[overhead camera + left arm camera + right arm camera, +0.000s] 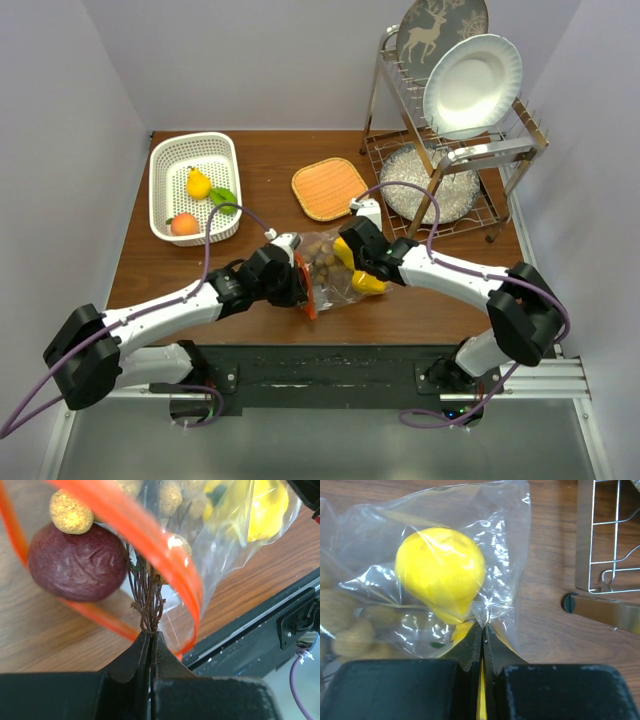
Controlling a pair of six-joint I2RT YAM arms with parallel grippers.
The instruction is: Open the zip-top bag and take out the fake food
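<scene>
The zip-top bag (335, 285) lies on its side at the table's near middle, its orange-red zipper mouth (172, 562) gaping toward the left arm. Fake food is still inside: a brown grape-like cluster (322, 252), a yellow lemon (440, 572) and a purple piece (75, 562) just inside the mouth. My left gripper (151, 632) reaches into the mouth, shut on the cluster's thin brown stem (147, 600). My right gripper (483, 626) is at the bag's closed end, shut on a fold of its clear plastic beside the lemon.
A white basket (190, 140) at the back left holds a yellow pear (198, 183), a green piece (223, 197) and an orange peach (183, 224). The woven orange mat (328, 187) lies behind the bag. A wire dish rack (450, 160) with plates stands at the right.
</scene>
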